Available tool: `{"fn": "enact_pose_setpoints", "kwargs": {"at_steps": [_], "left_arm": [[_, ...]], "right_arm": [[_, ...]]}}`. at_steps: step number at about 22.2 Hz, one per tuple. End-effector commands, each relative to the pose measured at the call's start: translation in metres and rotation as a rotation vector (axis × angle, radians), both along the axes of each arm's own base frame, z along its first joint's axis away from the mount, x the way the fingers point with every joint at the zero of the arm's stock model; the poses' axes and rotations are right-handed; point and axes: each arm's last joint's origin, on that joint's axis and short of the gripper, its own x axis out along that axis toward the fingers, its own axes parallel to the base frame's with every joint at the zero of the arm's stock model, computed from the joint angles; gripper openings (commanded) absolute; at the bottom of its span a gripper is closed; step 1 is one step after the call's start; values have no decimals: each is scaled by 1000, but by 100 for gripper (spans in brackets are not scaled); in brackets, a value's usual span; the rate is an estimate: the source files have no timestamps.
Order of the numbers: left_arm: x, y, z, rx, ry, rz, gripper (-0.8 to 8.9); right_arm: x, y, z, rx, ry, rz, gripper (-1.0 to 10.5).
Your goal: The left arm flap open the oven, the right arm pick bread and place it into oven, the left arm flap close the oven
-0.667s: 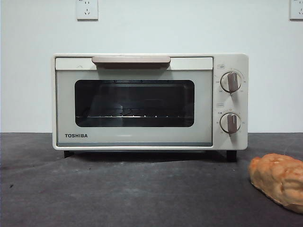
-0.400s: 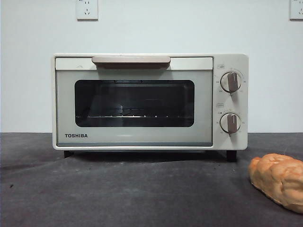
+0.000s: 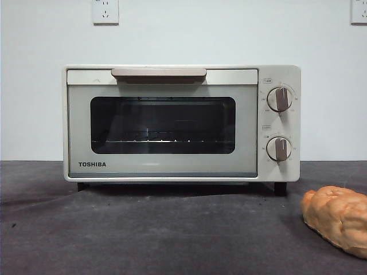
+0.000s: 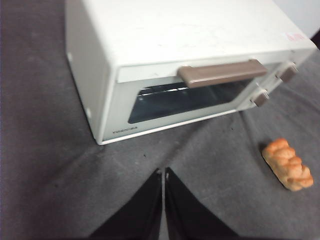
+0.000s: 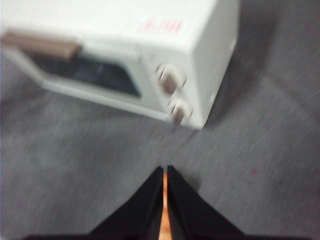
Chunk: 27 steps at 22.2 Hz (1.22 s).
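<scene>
I see the oven [image 3: 181, 123] shut at the tabletop's [image 3: 143, 229] back edge, bread [image 3: 337, 219] front right. My left end effector [image 4: 163, 172] and right end effector [image 5: 165, 170] are pinched closed, empty. Opening step: I'd judge the left must reach the handle [image 4: 221, 73].

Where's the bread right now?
The bread lies on the dark tabletop at the front view's lower right, nearer the camera than the oven and off its knob side, apart from it; the oven door is shut.

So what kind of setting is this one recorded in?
Probably a lab test bench, not a real kitchen: a TOSHIBA toaster oven and a bread loaf sit on a dark cloth-covered table before a bare white wall with sockets.
</scene>
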Motion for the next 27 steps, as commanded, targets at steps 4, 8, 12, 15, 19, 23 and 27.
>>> {"fn": "enact_pose_setpoints", "kwargs": {"at_steps": [4,8,12,15,19,23,27], "left_arm": [[0,-1,7,16,-33,-26,18],[0,-1,7,16,-33,-26,17],[0,-1,7,16,-33,-26,17],[0,-1,7,16,-33,-26,17],[0,-1,7,16,-33,-26,17],[0,-1,7,16,-33,-26,17],[0,-1,7,16,-33,-26,17]], "right_arm": [[2,4,2,-29,3,49,7],[2,4,2,-25,4,46,129],[2,4,2,-7,17,30,480],[2,4,2,-1,23,24,479],[5,5,-1,26,75,0,478],[10,9,-21,36,158,4,478],[17,20,-57,72,226,14,478]]}}
